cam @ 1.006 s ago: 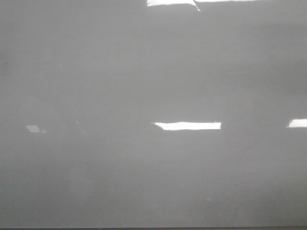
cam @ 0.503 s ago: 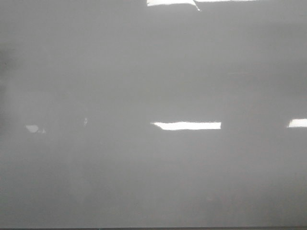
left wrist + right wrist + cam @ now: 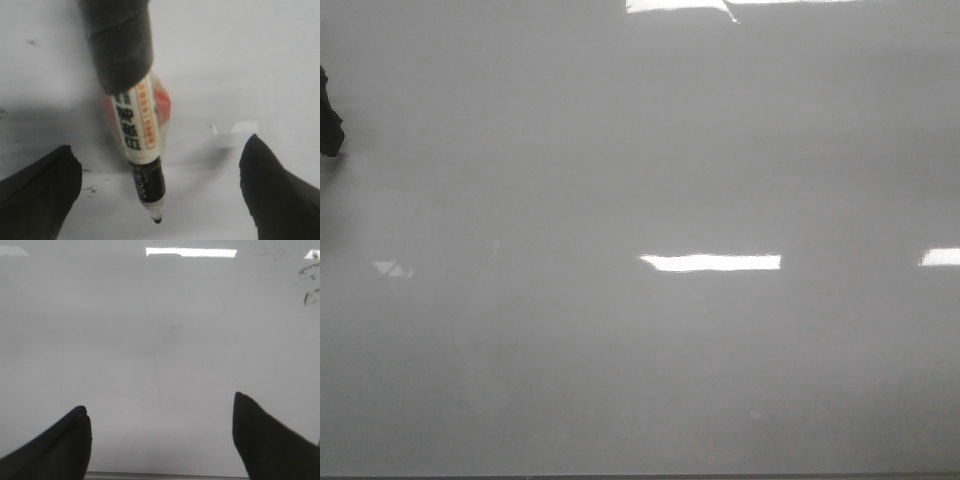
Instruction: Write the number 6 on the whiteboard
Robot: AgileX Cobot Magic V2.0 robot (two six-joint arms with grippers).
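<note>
The glossy grey-white whiteboard (image 3: 650, 350) shows no 6. The left gripper (image 3: 155, 190) has its fingers spread wide; the orange-labelled white marker (image 3: 137, 132) hangs between them, mounted above. The right gripper (image 3: 160, 440) gapes empty. Risk: the tip skimming without contact, leaving a broken stroke.

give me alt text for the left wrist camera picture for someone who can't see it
A marker pen with a white printed barrel and black tip points down at a glossy grey-white whiteboard, its upper end under a dark wrapped holder. The two black fingers of the left claw stand wide apart on either side, not touching the pen. No drawn number is visible.
</note>
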